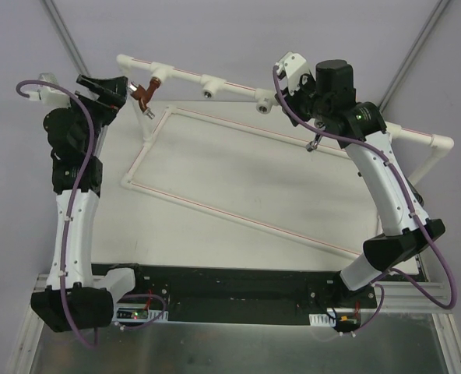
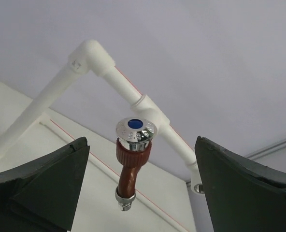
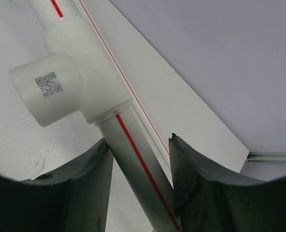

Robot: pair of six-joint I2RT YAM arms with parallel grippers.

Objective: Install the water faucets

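The reddish-brown faucet hangs from the leftmost tee of the raised white pipe, chrome cap up, spout down. In the left wrist view the faucet shows a blue-dotted cap and sits between my fingers, untouched. My left gripper is open, just left of it. My right gripper is shut on the white pipe just below a tee with a QR label. A small silver-grey piece shows under the right arm; I cannot tell whether it is the silver faucet.
Two more tees with brass-ringed sockets sit along the raised pipe. A flat pipe rectangle lies on the white board. Elbows stand at the far left and far right.
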